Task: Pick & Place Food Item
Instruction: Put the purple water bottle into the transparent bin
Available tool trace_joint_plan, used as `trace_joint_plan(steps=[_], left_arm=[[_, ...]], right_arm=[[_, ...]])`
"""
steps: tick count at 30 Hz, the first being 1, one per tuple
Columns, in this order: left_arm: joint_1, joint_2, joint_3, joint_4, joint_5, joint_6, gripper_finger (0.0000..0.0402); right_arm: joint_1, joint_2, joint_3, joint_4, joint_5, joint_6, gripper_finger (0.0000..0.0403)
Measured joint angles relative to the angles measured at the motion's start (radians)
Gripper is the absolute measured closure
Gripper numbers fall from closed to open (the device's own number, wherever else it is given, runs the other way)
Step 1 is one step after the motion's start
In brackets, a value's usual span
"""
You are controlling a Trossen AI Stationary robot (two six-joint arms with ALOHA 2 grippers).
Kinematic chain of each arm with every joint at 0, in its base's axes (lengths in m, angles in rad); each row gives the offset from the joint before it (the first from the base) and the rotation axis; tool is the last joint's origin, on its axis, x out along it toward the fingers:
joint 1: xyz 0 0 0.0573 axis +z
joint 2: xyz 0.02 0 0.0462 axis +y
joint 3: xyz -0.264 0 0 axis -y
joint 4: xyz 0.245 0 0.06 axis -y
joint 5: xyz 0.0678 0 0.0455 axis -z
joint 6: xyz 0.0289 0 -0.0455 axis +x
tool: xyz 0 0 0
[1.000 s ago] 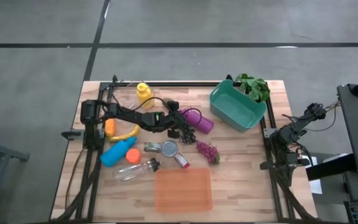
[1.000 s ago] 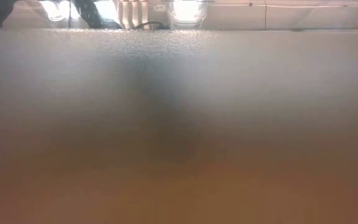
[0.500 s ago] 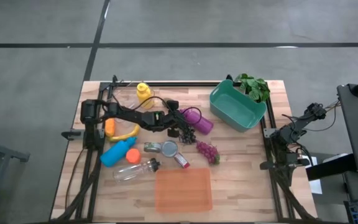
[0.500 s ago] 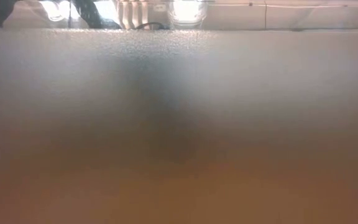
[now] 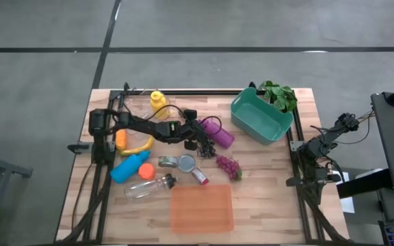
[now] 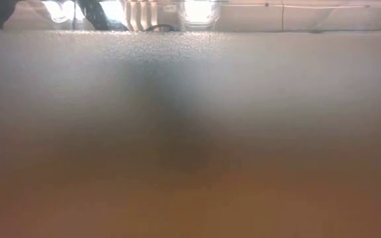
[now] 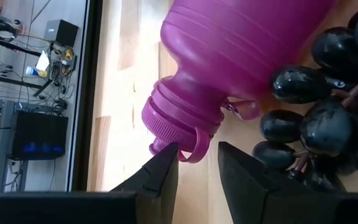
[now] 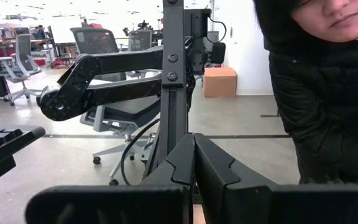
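A purple bottle point(image 5: 219, 133) lies on its side near the table's middle, its capped mouth toward the left arm. A bunch of dark grapes point(image 5: 204, 145) lies against its near side. My left gripper point(image 5: 195, 131) is open at the bottle's mouth. In the left wrist view, my left gripper point(image 7: 197, 158) has its fingertips on either side of the small loop point(image 7: 197, 144) at the cap of the bottle point(image 7: 241, 56), with the grapes point(image 7: 319, 106) just beside. My right gripper point(image 8: 194, 162) is shut and waits at the table's right edge point(image 5: 311, 145). My left gripper comes tilted down from the table's left, along the bottle. Its fingertips point(image 7: 165, 157) flank the cap loop point(image 7: 197, 144). I cannot tell whether either finger touches the loop or the cap rim. The bottle lies on the table.
A teal bin point(image 5: 260, 117) and leafy greens point(image 5: 279, 94) are at the far right. Red grapes point(image 5: 228, 167), a can point(image 5: 167, 162), a clear bottle point(image 5: 149, 186), a blue bottle point(image 5: 130, 166), a banana point(image 5: 134, 147) and a yellow bottle point(image 5: 158, 102) lie around. An orange tray point(image 5: 202, 208) sits near and blocks the low view.
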Motion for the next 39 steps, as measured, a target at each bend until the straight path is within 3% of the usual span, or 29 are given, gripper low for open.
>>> trace_joint_plan(steps=[6, 16, 29, 32, 39], left_arm=[[0.005, 0.0, 0.0, 0.001, 0.001, 0.006, 0.0295], [0.012, 0.0, 0.0, 0.022, 0.001, -0.031, 0.0378], [0.013, 0.0, 0.0, 0.023, -0.001, -0.031, 0.0383], [0.007, 0.0, 0.013, 0.014, -0.044, -0.029, 0.0383], [-0.019, -0.049, 0.146, -0.181, -0.059, -0.01, 0.0383]], right_arm=[[0.0, 0.0, 0.0, 0.0, 0.0, 0.0, 0.0395], [0.0, 0.0, 0.0, 0.0, 0.0, 0.0, 0.0395], [0.0, 0.0, 0.0, 0.0, 0.0, 0.0, 0.0395], [0.0, 0.0, 0.0, 0.0, 0.0, 0.0, 0.0395], [0.0, 0.001, 0.0, 0.0, 0.0, 0.0, 0.0395]])
